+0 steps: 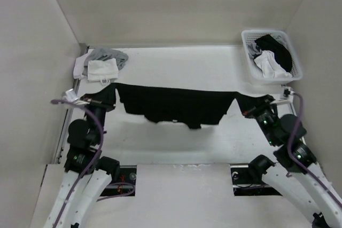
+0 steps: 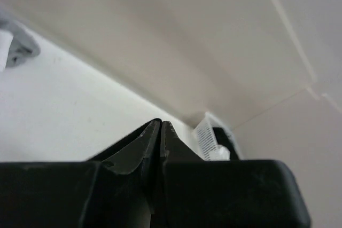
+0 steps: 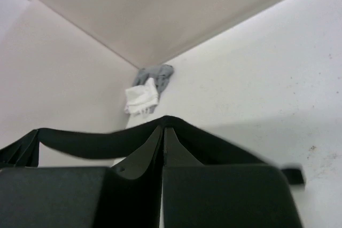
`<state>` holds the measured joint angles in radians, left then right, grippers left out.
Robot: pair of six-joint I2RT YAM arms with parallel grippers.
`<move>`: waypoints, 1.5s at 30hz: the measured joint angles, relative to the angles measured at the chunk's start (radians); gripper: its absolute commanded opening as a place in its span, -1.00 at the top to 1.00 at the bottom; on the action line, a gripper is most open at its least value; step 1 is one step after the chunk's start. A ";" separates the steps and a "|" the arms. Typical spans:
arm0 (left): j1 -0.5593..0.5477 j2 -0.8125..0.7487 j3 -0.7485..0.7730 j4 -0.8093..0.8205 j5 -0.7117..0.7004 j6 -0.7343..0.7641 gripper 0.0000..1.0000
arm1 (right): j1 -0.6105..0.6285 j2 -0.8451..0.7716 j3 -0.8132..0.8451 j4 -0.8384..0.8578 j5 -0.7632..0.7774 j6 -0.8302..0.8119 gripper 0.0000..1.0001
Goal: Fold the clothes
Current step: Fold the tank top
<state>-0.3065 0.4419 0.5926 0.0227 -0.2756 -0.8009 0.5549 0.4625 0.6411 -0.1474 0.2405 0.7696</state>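
Observation:
The black shirt (image 1: pixel 176 105) hangs stretched between my two grippers above the white table, its lower edge sagging towards the near side. At the shirt's left end, my left gripper (image 1: pixel 111 100) is shut on the corner. In the left wrist view its jaws (image 2: pixel 161 123) are pressed together and the fabric between them cannot be made out. My right gripper (image 1: pixel 248 109) holds the right end. The right wrist view shows a band of black fabric (image 3: pixel 80 145) draped over the closed fingertips of that gripper (image 3: pixel 163 128).
A white basket (image 1: pixel 251 62) holding a black-and-white bundle (image 1: pixel 272 57) stands at the back right. A small white cloth (image 1: pixel 101 70) and a grey garment (image 1: pixel 109 55) lie in the back left corner. Walls enclose the table on three sides.

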 measured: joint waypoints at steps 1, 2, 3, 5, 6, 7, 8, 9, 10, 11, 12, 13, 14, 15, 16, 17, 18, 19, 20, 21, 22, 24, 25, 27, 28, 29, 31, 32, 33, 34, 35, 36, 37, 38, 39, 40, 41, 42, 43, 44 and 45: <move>-0.013 -0.057 0.032 -0.052 -0.014 0.010 1.00 | 0.030 -0.049 0.041 -0.064 0.026 -0.007 0.98; -0.025 -0.104 0.064 -0.100 -0.028 0.017 1.00 | 0.061 -0.084 0.081 -0.119 0.051 -0.011 0.98; -0.035 -0.140 0.093 -0.140 -0.039 0.022 1.00 | 0.090 -0.106 0.115 -0.165 0.072 -0.013 0.98; -0.048 -0.180 0.132 -0.201 -0.057 0.027 1.00 | 0.152 -0.134 0.177 -0.243 0.113 -0.014 0.97; -0.051 -0.190 0.142 -0.229 -0.063 0.029 1.00 | 0.182 -0.141 0.201 -0.273 0.133 -0.014 0.97; -0.054 -0.193 0.143 -0.251 -0.067 0.029 1.00 | 0.208 -0.142 0.215 -0.295 0.149 -0.014 0.96; -0.055 -0.192 0.142 -0.277 -0.070 0.032 0.99 | 0.227 -0.140 0.219 -0.307 0.162 -0.016 0.96; -0.055 -0.186 0.134 -0.300 -0.072 0.034 0.99 | 0.243 -0.131 0.219 -0.320 0.176 -0.018 0.96; -0.055 -0.179 0.123 -0.312 -0.075 0.036 0.99 | 0.251 -0.115 0.213 -0.323 0.185 -0.021 0.96; -0.054 -0.164 0.106 -0.319 -0.078 0.038 0.99 | 0.251 -0.089 0.199 -0.315 0.191 -0.027 0.96; -0.053 -0.143 0.085 -0.318 -0.081 0.040 0.99 | 0.242 -0.055 0.180 -0.301 0.191 -0.034 0.96; -0.050 -0.113 0.062 -0.307 -0.084 0.044 0.98 | 0.219 -0.004 0.153 -0.276 0.181 -0.041 0.96; -0.044 -0.074 0.039 -0.291 -0.084 0.047 0.98 | 0.184 0.053 0.126 -0.245 0.162 -0.046 0.96; -0.035 -0.018 0.012 -0.264 -0.086 0.052 0.98 | 0.135 0.124 0.095 -0.207 0.134 -0.053 0.96; -0.024 0.053 -0.012 -0.231 -0.088 0.056 0.98 | 0.085 0.199 0.068 -0.169 0.098 -0.058 0.96; -0.014 0.127 -0.031 -0.197 -0.087 0.058 0.98 | 0.021 0.282 0.041 -0.123 0.051 -0.060 0.96; -0.001 0.217 -0.044 -0.157 -0.087 0.062 0.98 | -0.039 0.371 0.023 -0.076 0.003 -0.058 0.96; 0.011 0.313 -0.050 -0.111 -0.087 0.063 0.98 | -0.098 0.463 0.014 -0.034 -0.040 -0.058 0.96; 0.023 0.402 -0.050 -0.066 -0.086 0.062 0.98 | -0.142 0.545 0.014 0.004 -0.076 -0.056 0.96; 0.033 0.503 -0.048 -0.010 -0.084 0.061 0.98 | -0.185 0.634 0.020 0.049 -0.112 -0.056 0.96; 0.043 0.602 -0.040 0.038 -0.083 0.061 0.98 | -0.217 0.715 0.037 0.077 -0.142 -0.057 0.96; 0.058 0.782 -0.001 0.105 -0.081 0.060 0.98 | -0.265 0.866 0.105 0.119 -0.194 -0.059 0.96; 0.064 0.853 0.029 0.126 -0.079 0.060 0.98 | -0.285 0.939 0.155 0.136 -0.219 -0.059 0.96; 0.081 0.982 0.115 0.167 -0.072 0.060 0.98 | -0.315 1.049 0.260 0.167 -0.260 -0.059 0.96; 0.090 1.029 0.163 0.184 -0.067 0.060 0.98 | -0.328 1.091 0.311 0.180 -0.279 -0.059 0.96; 0.100 1.065 0.207 0.200 -0.060 0.060 0.98 | -0.338 1.120 0.353 0.189 -0.292 -0.059 0.96; 0.114 1.096 0.267 0.234 -0.046 0.060 0.97 | -0.356 1.152 0.415 0.214 -0.315 -0.059 0.95; 0.120 1.097 0.282 0.252 -0.038 0.059 0.96 | -0.359 1.154 0.426 0.224 -0.321 -0.059 0.95; 0.124 1.089 0.285 0.277 -0.032 0.057 0.96 | -0.364 1.149 0.429 0.237 -0.326 -0.060 0.95; 0.125 1.078 0.283 0.287 -0.029 0.054 0.96 | -0.366 1.140 0.423 0.243 -0.328 -0.060 0.95; 0.126 1.061 0.269 0.300 -0.025 0.050 0.96 | -0.365 1.126 0.406 0.253 -0.328 -0.059 0.95; 0.126 1.035 0.244 0.313 -0.022 0.045 0.96 | -0.365 1.106 0.378 0.265 -0.330 -0.059 0.95; 0.126 1.006 0.214 0.322 -0.019 0.040 0.96 | -0.365 1.080 0.339 0.275 -0.331 -0.057 0.95; 0.125 0.972 0.175 0.332 -0.016 0.034 0.95 | -0.365 1.053 0.296 0.285 -0.332 -0.054 0.95; 0.125 0.936 0.132 0.340 -0.010 0.027 0.95 | -0.364 1.024 0.253 0.290 -0.332 -0.047 0.95; 0.125 0.901 0.090 0.345 -0.002 0.020 0.95 | -0.364 0.994 0.205 0.293 -0.334 -0.041 0.95; 0.126 0.871 0.053 0.348 0.003 0.013 0.95 | -0.364 0.963 0.158 0.298 -0.335 -0.035 0.95; 0.130 0.838 0.013 0.350 0.013 0.006 0.95 | -0.364 0.933 0.116 0.300 -0.335 -0.029 0.95; 0.134 0.803 -0.029 0.349 0.022 0.000 0.95 | -0.364 0.901 0.071 0.303 -0.335 -0.024 0.95; 0.138 0.772 -0.064 0.348 0.029 -0.005 0.95 | -0.364 0.867 0.030 0.306 -0.334 -0.020 0.95; 0.143 0.736 -0.100 0.345 0.036 -0.009 0.95 | -0.364 0.834 -0.005 0.305 -0.334 -0.015 0.95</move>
<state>-0.1638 1.1782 0.4931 0.3679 -0.2398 -0.8101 0.1909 1.2961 0.6365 0.1574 -0.0933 0.7547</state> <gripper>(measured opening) 0.026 0.024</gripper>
